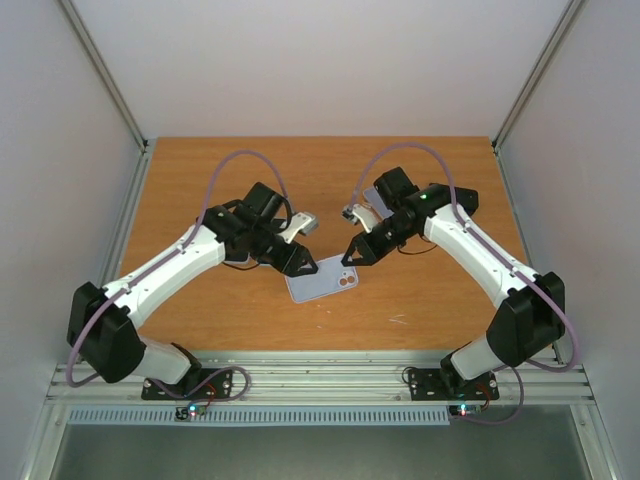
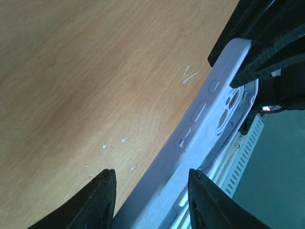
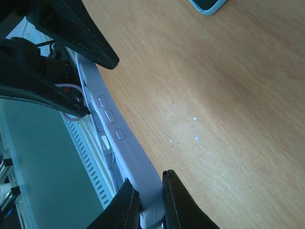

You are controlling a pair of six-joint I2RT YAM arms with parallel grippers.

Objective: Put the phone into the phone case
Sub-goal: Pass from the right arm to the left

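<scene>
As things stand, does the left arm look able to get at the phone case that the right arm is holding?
Probably yes. The left pincer straddles one edge of the phone case, fingers apart, with nothing else between them. The right pincer clamps the other end, clear of it.

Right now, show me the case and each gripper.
case point(image 1: 318, 282), top view, its flat back.
left gripper point(image 2: 150, 176), left wrist view, midway between fingertips.
right gripper point(image 3: 148, 180), right wrist view, midway between fingertips.
</scene>
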